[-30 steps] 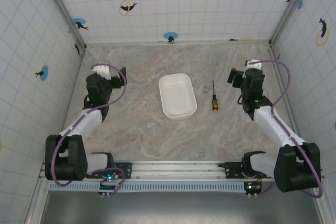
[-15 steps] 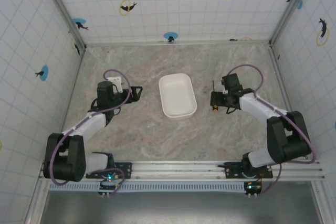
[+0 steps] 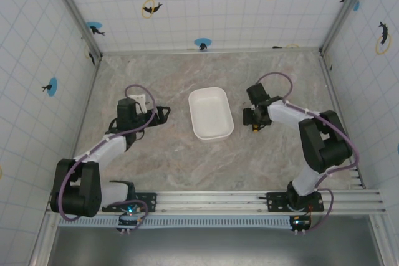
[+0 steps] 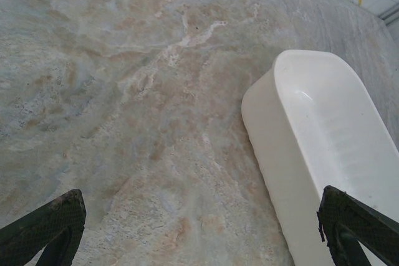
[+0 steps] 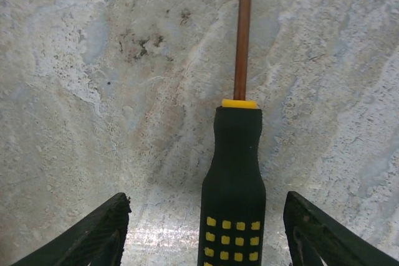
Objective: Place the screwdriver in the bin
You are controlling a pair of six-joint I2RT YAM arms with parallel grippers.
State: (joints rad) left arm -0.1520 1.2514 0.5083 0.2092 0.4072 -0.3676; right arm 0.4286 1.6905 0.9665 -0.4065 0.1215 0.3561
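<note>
Between the right fingers (image 5: 93,238), partly open and closing, lies the slim screwdriver (image 5: 234,179) with a black-and-yellow handle and thin metal shaft, flat on the marbled desk (image 3: 162,160). Bare desk shows either side of the handle. Just left of these fingers sits the shallow white rectangular plastic bin (image 3: 210,113), apart from the tool. A second ago they hung well off to the right. The left fingers (image 4: 43,225), spread wider and empty, have drawn nearer the bin's other side, open desk between.
</note>
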